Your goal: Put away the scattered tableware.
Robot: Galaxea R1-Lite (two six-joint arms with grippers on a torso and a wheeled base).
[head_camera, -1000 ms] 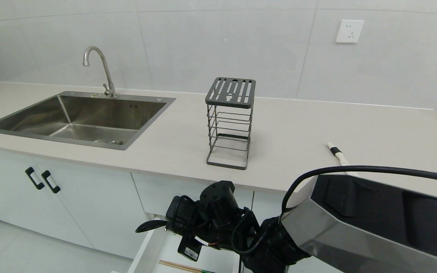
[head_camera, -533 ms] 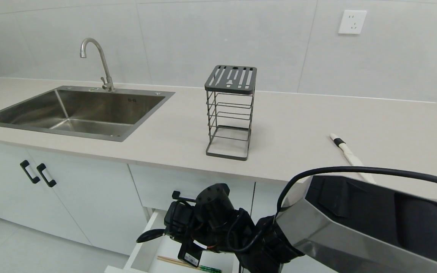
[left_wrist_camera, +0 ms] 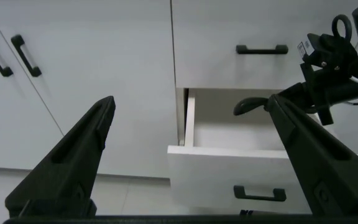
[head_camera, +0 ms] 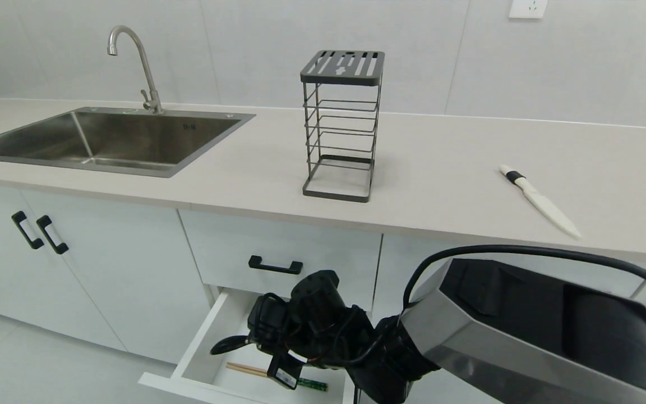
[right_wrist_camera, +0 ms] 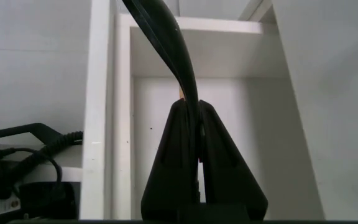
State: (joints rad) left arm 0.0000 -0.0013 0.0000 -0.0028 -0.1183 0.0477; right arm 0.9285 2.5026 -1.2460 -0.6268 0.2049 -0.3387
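Bottom centre, right gripper (head_camera: 247,340): clamped on the handle of a black spoon (head_camera: 223,344), whose bowl points frame-left.
Drawer (head_camera: 199,359): open below the spoon, with chopsticks (head_camera: 251,370) lying inside.
Left gripper (left_wrist_camera: 191,102): fingers spread wide, holding nothing, facing the drawer front.
Knife (head_camera: 539,200): white, lying flat on the counter (head_camera: 446,168), right of frame.
Rack (head_camera: 341,126): wire, upright, mid-counter.
Sink (head_camera: 104,134): upper left.

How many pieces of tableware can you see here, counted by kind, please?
Spoons: 1, the black spoon held in the right tool
Knives: 1, the white knife on the counter
Chopsticks: 1 pair, as far as I can tell, the chopsticks in the open drawer
Total: 3
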